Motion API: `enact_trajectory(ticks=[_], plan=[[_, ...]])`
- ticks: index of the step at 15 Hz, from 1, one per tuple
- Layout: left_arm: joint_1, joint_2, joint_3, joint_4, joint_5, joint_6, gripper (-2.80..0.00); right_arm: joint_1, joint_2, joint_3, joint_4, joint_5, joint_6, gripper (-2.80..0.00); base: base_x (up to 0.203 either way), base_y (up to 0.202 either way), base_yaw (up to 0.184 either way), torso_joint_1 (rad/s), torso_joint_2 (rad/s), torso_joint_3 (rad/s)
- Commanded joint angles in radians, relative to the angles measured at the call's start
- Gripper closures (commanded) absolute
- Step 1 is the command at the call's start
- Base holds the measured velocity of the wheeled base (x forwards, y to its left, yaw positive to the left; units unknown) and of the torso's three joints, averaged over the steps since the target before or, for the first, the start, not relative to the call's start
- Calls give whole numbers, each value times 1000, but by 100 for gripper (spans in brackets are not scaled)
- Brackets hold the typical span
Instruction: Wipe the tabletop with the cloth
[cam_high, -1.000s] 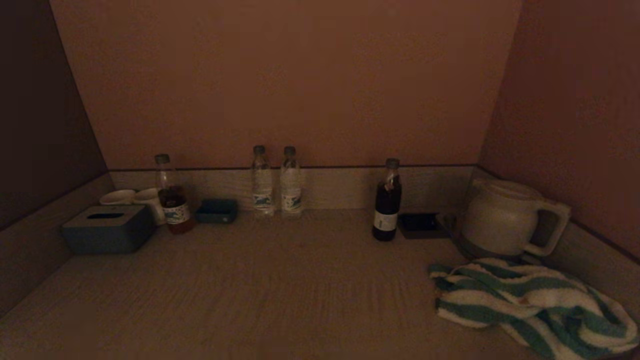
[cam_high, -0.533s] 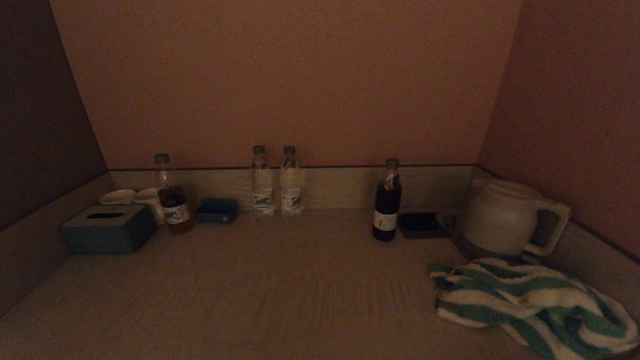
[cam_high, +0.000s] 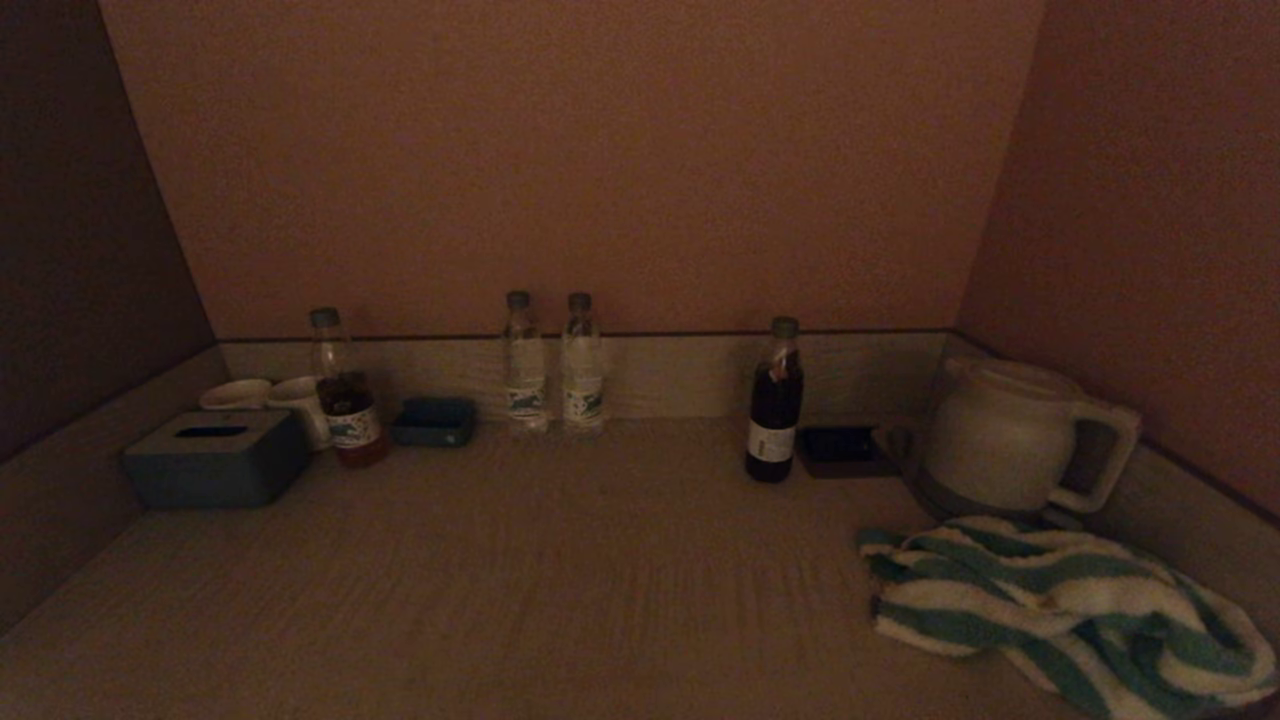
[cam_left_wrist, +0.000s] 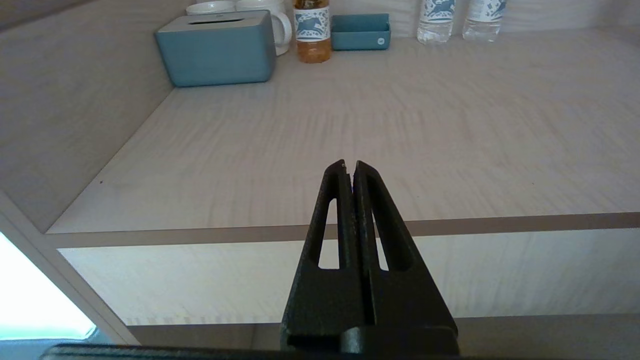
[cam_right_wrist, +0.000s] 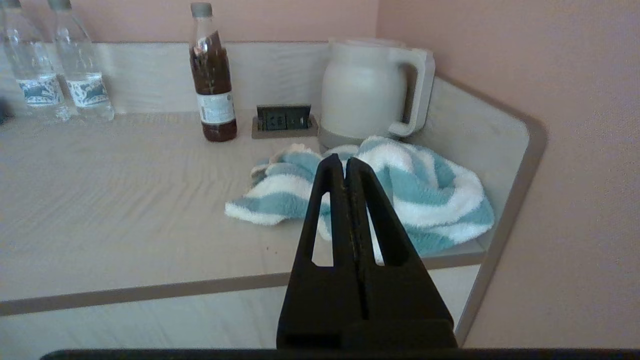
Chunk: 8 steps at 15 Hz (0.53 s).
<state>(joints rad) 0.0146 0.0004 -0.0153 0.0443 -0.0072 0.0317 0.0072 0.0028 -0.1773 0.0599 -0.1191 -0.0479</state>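
A crumpled cloth with blue-green and white stripes (cam_high: 1060, 610) lies on the pale wooden tabletop (cam_high: 560, 580) at the front right, beside the kettle. It also shows in the right wrist view (cam_right_wrist: 425, 190). My right gripper (cam_right_wrist: 344, 161) is shut and empty, held off the table's front edge, short of the cloth. My left gripper (cam_left_wrist: 348, 165) is shut and empty, held in front of the table's front edge on the left side. Neither gripper shows in the head view.
At the back stand a blue tissue box (cam_high: 215, 458), two white cups (cam_high: 270, 395), a tea bottle (cam_high: 345, 405), a small blue tray (cam_high: 433, 420), two water bottles (cam_high: 553, 365), a dark bottle (cam_high: 775, 405), a socket panel (cam_high: 838, 450) and a white kettle (cam_high: 1010, 440). Walls close in left, back, right.
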Motion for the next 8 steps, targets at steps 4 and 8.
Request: enact_trajectory(ticks=[4,8], plan=[[1,1,0,0,0,1,0,0,-1,13,-3,1,0,0,0,0,0,0,0,0],[1,1,0,0,0,1,0,0,0,65,-57,19,-1,0,0,0,0,0,0,0]])
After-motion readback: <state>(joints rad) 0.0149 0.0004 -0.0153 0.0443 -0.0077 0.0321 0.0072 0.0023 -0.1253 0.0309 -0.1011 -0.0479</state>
